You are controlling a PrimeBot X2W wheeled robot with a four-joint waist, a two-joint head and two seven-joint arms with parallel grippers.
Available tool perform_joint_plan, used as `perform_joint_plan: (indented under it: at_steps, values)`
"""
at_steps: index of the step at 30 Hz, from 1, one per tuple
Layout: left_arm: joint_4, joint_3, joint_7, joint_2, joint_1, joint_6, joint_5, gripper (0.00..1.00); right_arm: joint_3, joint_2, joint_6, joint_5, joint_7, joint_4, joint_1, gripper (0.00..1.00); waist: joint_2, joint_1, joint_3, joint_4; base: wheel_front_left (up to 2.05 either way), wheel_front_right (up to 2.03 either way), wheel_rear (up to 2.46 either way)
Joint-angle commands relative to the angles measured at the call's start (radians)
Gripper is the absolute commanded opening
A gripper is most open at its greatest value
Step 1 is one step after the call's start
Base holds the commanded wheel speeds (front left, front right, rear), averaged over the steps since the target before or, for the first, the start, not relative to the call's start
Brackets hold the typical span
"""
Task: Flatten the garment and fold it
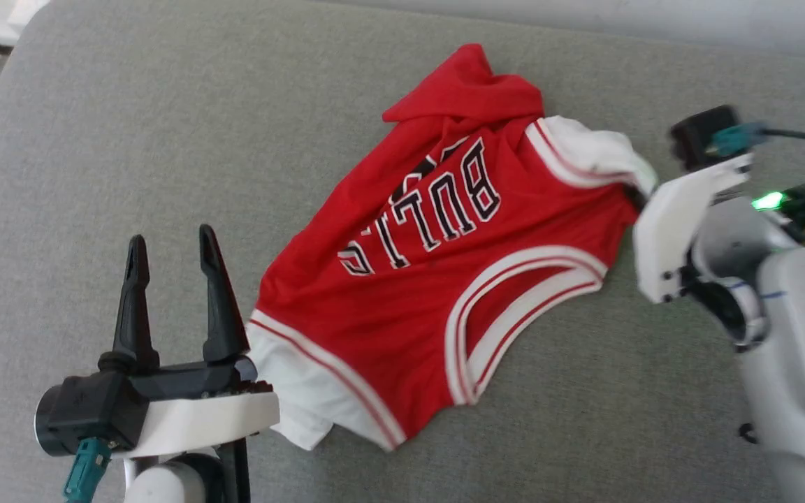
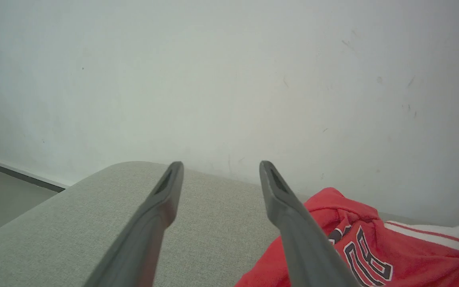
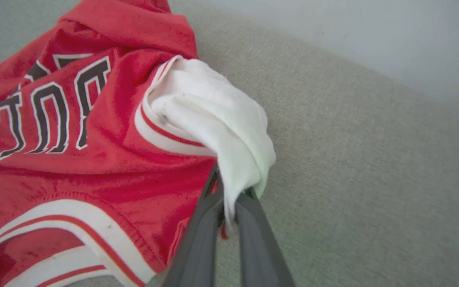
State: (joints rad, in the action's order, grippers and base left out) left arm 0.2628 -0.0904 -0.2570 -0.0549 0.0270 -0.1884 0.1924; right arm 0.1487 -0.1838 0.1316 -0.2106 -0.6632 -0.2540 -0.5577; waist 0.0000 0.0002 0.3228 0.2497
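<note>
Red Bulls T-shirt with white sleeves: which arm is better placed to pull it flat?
Right: the right tool is shut on the white sleeve of the red T-shirt, ready to pull; the left tool stands open beside the other sleeve.

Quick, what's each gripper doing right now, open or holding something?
Left gripper: open, holding nothing.
Right gripper: closed on the white sleeve of the T-shirt.

A grey fabric surface carries the rumpled red garment; lettering faces up, partly folded.
</note>
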Motion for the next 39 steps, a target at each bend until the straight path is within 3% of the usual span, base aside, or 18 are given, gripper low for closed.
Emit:
perform_joint_plan:
  at_steps: [1,6,12,16,19,20,21,22,26,30,34,39]
  values:
    - [-0.004,0.006,-0.005,0.005,0.002,0.003,-0.006,1.00,-0.022,-0.024,-0.001,-0.019,0.007,0.051,0.023,0.00,0.0000,-0.0002,-0.035,-0.035,0.00,0.00,0.00]
    - [-0.004,0.019,-0.005,0.005,-0.023,0.008,-0.012,1.00,-0.098,-0.069,-0.001,-0.053,-0.068,0.294,0.215,0.00,0.0000,-0.0002,-0.070,-0.080,0.00,0.00,0.00]
    - [0.001,0.022,-0.005,0.005,-0.028,0.017,-0.014,1.00,-0.197,0.002,-0.001,-0.073,-0.213,0.566,0.606,0.00,0.0000,-0.0002,-0.069,-0.098,0.00,0.00,0.00]
    - [-0.001,0.026,-0.005,0.005,-0.027,0.026,-0.016,1.00,-0.214,0.069,-0.001,-0.065,-0.247,0.620,0.803,0.00,0.0000,-0.0002,-0.063,-0.102,0.00,0.00,0.00]
    - [-0.006,0.028,-0.005,0.005,-0.025,0.030,-0.018,1.00,-0.219,0.096,-0.001,-0.051,-0.207,0.593,0.852,0.00,0.0000,-0.0002,-0.066,-0.104,0.00,0.00,0.00]
    - [-0.008,0.029,-0.005,0.005,-0.025,0.031,-0.019,1.00,-0.212,0.098,-0.001,-0.038,-0.186,0.578,0.852,0.14,0.0000,-0.0002,-0.069,-0.105,0.00,0.00,0.00]
    - [-0.010,0.029,-0.005,0.005,-0.026,0.032,-0.020,1.00,-0.212,0.103,-0.001,-0.028,-0.159,0.565,0.846,0.39,0.0000,-0.0002,-0.073,-0.106,0.00,0.00,0.00]
    - [-0.011,0.030,-0.005,0.005,-0.027,0.033,-0.020,1.00,-0.207,0.107,-0.001,-0.018,-0.132,0.552,0.836,1.00,0.0000,-0.0002,-0.078,-0.108,0.00,0.00,0.00]
    - [-0.015,0.031,-0.005,0.005,-0.037,0.034,-0.025,1.00,-0.172,0.120,-0.001,-0.041,-0.084,0.534,0.798,1.00,0.0000,-0.0002,-0.101,-0.114,0.00,0.00,0.00]
    - [-0.013,0.035,-0.005,0.005,-0.053,0.031,-0.027,1.00,-0.156,0.124,-0.001,-0.120,-0.115,0.626,0.774,1.00,0.0000,-0.0002,-0.126,-0.123,0.00,0.00,0.00]
    - [-0.007,0.038,-0.005,0.005,-0.063,0.028,-0.028,1.00,-0.196,0.126,-0.001,-0.161,-0.140,0.729,0.754,1.00,0.0000,-0.0002,-0.137,-0.129,0.00,0.00,0.00]
    - [0.005,0.044,-0.005,0.005,-0.073,0.027,-0.030,1.00,-0.317,0.130,-0.001,-0.209,-0.184,0.855,0.708,1.00,0.0000,-0.0002,-0.137,-0.135,0.00,0.00,0.00]
